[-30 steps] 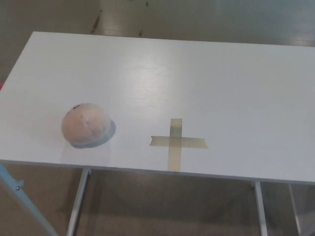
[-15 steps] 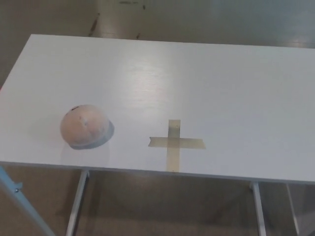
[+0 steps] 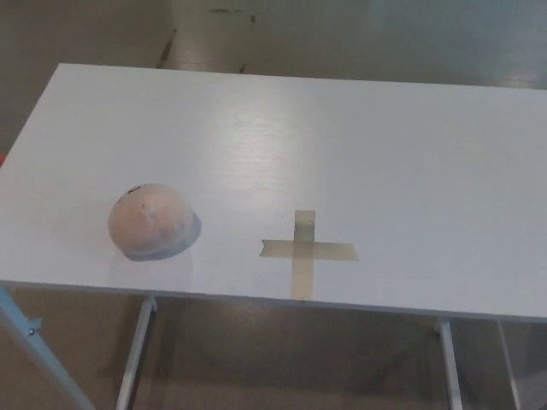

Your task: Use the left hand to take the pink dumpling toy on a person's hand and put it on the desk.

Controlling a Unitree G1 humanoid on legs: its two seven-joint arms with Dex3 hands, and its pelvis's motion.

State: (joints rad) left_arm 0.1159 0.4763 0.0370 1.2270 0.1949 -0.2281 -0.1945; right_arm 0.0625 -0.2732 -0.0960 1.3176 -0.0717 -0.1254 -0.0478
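Looks like lab or test room, not home; plain white desk (image 3: 359, 145) on thin white metal legs (image 3: 137, 350) fills most of frame; tape cross (image 3: 306, 251) stuck near desk's lower edge as position marker; bare scuffed grey-brown floor (image 3: 342, 34) along top and bottom of frame.

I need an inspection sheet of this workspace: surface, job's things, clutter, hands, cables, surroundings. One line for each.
Surface: white desk, with a tape cross near the front edge.
Job's things: pink dumpling toy resting on the desk, left of the tape cross and apart from it.
Clutter: nothing seen.
Hands: neither robot hand in view; no person's hand in view.
Cables: nothing seen.
Surroundings: brownish floor beyond the desk; white desk legs below the front edge.
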